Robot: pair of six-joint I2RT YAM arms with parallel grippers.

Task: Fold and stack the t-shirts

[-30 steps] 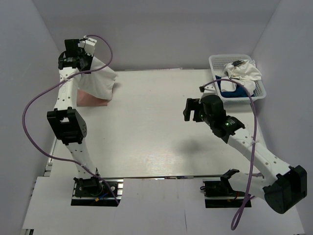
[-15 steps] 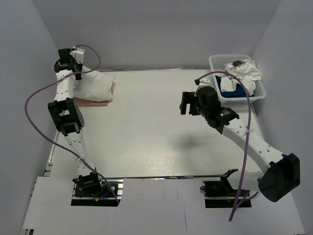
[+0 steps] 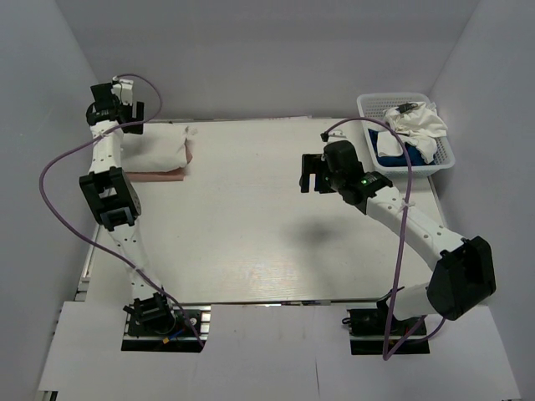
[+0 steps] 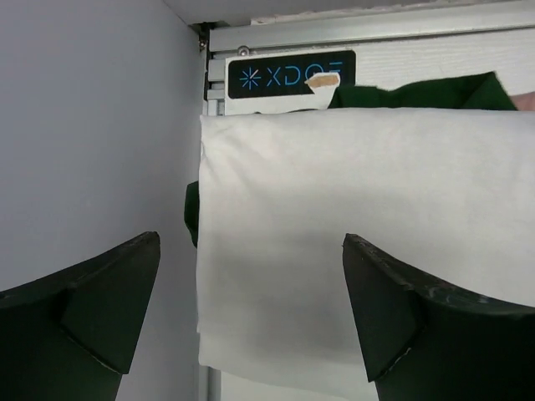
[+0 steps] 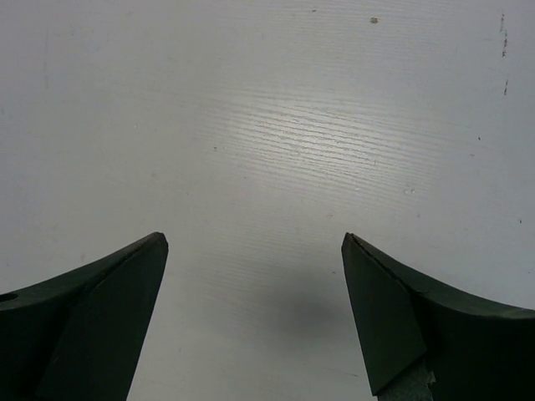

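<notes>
Left arm's stretched far back, left gripper (image 4: 251,241) spread wide above the white t-shirt (image 4: 334,209) ("XDOF" label (image 4: 288,77) just beyond the jaws). Right gripper (image 5: 253,238) hovers over the table (image 5: 267,125), jaws released.

Soft, even, bright light falls from above. The white-and-black right arm (image 3: 401,219) throws a faint, blurred shadow on the pale wood-grain tabletop (image 3: 251,225), which shows mild glare in the right wrist view. In the left wrist view, the folded white t-shirt (image 4: 351,209) is sharp, while the black fingers (image 4: 92,317) of the left gripper (image 4: 251,241) are nearly featureless.
</notes>
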